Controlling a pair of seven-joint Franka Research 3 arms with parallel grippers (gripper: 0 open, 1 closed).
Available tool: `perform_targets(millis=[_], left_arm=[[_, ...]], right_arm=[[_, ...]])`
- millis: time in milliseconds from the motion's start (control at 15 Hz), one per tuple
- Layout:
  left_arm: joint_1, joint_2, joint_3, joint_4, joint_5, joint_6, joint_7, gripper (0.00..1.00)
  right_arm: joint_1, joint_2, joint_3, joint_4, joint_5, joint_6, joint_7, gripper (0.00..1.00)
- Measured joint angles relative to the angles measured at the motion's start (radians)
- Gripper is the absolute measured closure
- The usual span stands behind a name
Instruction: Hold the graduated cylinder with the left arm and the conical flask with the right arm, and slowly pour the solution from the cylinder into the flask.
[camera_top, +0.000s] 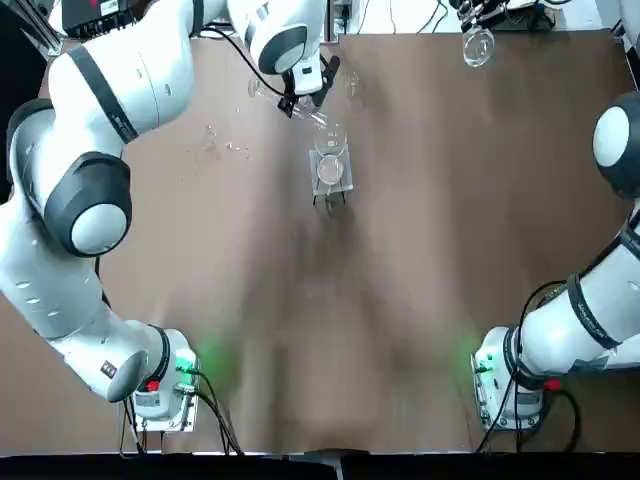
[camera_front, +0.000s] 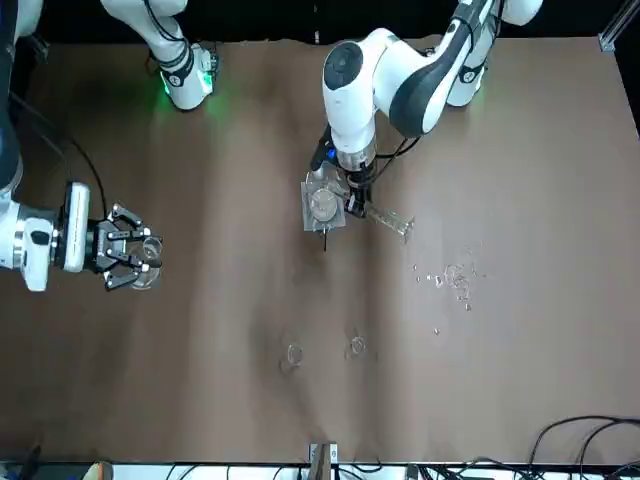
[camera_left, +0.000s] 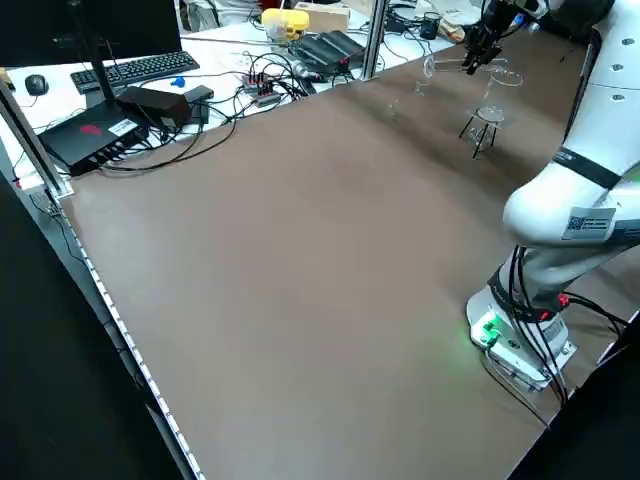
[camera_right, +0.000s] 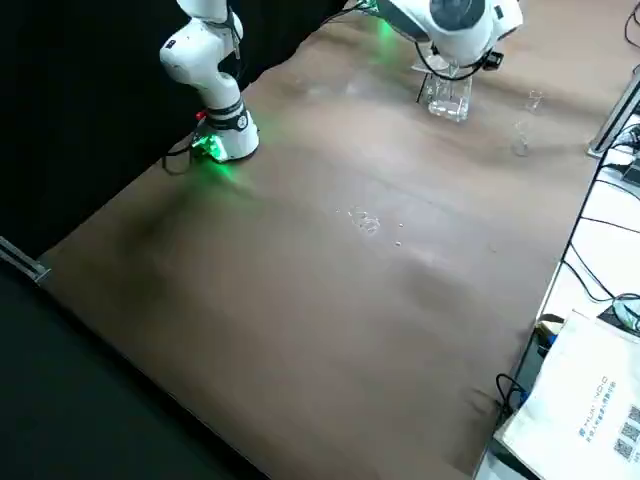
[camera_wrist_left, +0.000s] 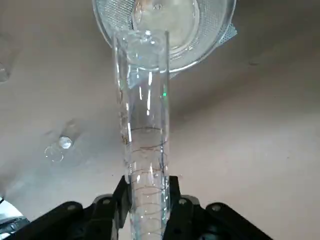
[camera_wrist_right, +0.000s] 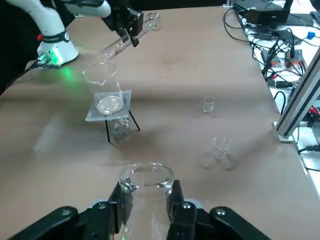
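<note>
The graduated cylinder (camera_wrist_left: 145, 125) lies clamped between the left gripper's (camera_wrist_left: 150, 200) fingers; the right gripper (camera_wrist_right: 150, 205) grips glassware (camera_wrist_right: 147, 200). The right wrist view shows the cylinder's flared foot, which the left wrist view lacks.

Two arms (camera_top: 88, 195) (camera_top: 585, 325), one cylinder (camera_wrist_left: 145, 125), one flask (camera_wrist_right: 147, 202), one beaker (camera_wrist_right: 104, 87), one stand (camera_wrist_right: 93, 115), two small cups (camera_wrist_right: 209, 105) (camera_wrist_right: 221, 149)

The brown counter (camera_top: 420, 250) carries two robot bases, the left one (camera_top: 165, 402) and the right one (camera_top: 496, 385). A thin-legged stand (camera_front: 310, 222) stands farther out, with a small glass vessel (camera_wrist_right: 121, 128) beneath it. Two small glass cups (camera_wrist_right: 208, 105) (camera_wrist_right: 221, 149) stand apart. Clear droplets (camera_front: 460, 282) lie scattered on the stand's left.
</note>
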Motion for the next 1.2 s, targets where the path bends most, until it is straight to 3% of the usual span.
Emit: perform_targets(millis=[333, 667, 933, 1200], left_arm=[[-0.007, 0.000, 0.000, 0.000, 0.008, 0.000, -0.001, 0.66], [-0.011, 0.000, 0.000, 0.000, 0.025, -0.001, -0.006, 0.66], [-0.011, 0.000, 0.000, 0.000, 0.038, -0.001, -0.009, 0.66], [-0.020, 0.000, 0.000, 0.000, 0.050, -0.001, -0.012, 0.66]], right_arm=[[0.047, -0.078, 0.000, -0.019, -0.088, 0.006, 0.196, 0.61], [0.087, -0.098, 0.000, -0.021, -0.118, 0.048, 0.344, 0.61], [0.141, -0.098, 0.001, -0.034, -0.136, 0.145, 0.389, 0.61], [0.150, -0.098, -0.002, -0.047, -0.139, 0.166, 0.394, 0.61]])
